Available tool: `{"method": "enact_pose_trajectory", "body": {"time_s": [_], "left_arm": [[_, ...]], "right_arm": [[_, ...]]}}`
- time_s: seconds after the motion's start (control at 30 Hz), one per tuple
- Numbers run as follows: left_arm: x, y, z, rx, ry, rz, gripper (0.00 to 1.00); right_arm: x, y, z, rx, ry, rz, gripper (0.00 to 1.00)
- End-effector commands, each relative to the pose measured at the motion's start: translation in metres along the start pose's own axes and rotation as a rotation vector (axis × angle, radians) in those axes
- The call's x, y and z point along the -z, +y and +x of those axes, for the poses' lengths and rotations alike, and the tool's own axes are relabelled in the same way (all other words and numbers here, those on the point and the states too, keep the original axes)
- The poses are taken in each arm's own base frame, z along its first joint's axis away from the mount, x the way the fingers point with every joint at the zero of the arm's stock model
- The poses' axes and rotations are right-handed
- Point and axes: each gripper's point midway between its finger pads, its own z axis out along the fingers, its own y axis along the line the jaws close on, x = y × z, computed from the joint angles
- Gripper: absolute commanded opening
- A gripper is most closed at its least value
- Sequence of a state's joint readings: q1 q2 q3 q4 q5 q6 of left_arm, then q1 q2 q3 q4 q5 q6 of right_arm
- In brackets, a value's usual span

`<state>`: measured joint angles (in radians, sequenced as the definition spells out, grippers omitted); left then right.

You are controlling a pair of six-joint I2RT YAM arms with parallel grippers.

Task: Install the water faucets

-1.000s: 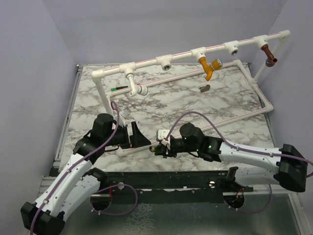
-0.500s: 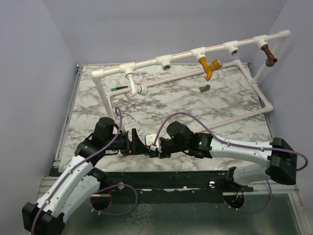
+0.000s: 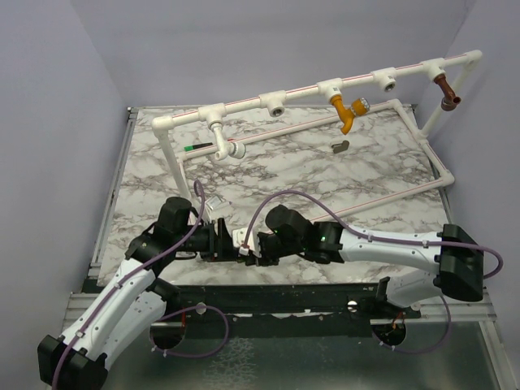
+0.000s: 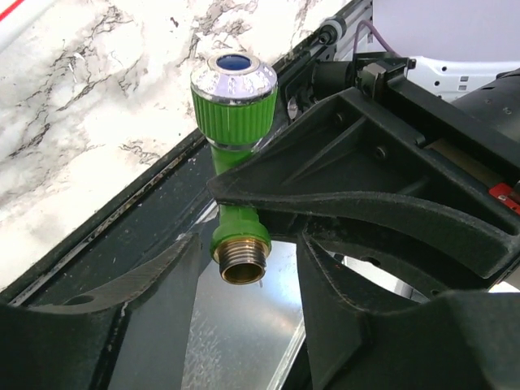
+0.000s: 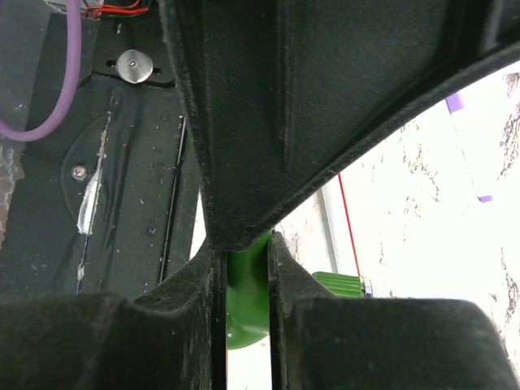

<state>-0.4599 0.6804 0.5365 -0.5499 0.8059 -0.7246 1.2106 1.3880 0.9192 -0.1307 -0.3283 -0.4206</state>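
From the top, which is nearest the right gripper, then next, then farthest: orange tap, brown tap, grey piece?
1. Grey piece, on the table.
2. Orange tap, on the pipe behind it.
3. Brown tap, far right pipe end.

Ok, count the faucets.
4: green faucet in the right gripper, orange faucet midway along the pipe, brown faucet at its right end, white faucet near its left end. More may be hidden.

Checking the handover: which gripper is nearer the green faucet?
Right. The right gripper is clamped on the green faucet; the open left gripper straddles it at the threaded end, fingers not touching.
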Motion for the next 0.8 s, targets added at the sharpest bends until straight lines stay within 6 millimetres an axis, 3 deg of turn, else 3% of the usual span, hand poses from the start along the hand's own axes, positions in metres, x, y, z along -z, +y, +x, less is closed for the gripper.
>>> {"method": "enact_pose_trajectory", "body": {"time_s": [0.0,0.2,0.37,0.53,0.6,0.63,0.77], "left_arm": [[0.001,-0.001,0.011,0.008,0.040,0.027,0.50],[0.000,0.002,0.014,0.018,0.054,0.025,0.48],[-0.001,0.003,0.013,0.019,0.053,0.017,0.32],[-0.002,0.006,0.011,0.018,0.050,0.005,0.22],[-0.002,0.006,0.011,0.017,0.049,0.002,0.09],[-0.002,0.006,0.011,0.017,0.049,0.001,0.01],[-0.001,0.004,0.008,0.004,0.034,0.001,0.00]], "right_arm": [[-0.002,-0.007,-0.009,0.010,0.008,0.030,0.00],[-0.005,-0.010,-0.010,-0.007,0.009,0.046,0.01],[-0.007,-0.007,-0.011,-0.002,0.003,0.034,0.00],[-0.006,-0.003,-0.018,-0.004,-0.036,0.026,0.01],[-0.007,-0.002,-0.019,-0.007,-0.040,0.021,0.01],[-0.007,-0.002,-0.020,-0.012,-0.043,0.019,0.02],[-0.009,-0.001,-0.020,-0.045,-0.044,0.016,0.15]]}}
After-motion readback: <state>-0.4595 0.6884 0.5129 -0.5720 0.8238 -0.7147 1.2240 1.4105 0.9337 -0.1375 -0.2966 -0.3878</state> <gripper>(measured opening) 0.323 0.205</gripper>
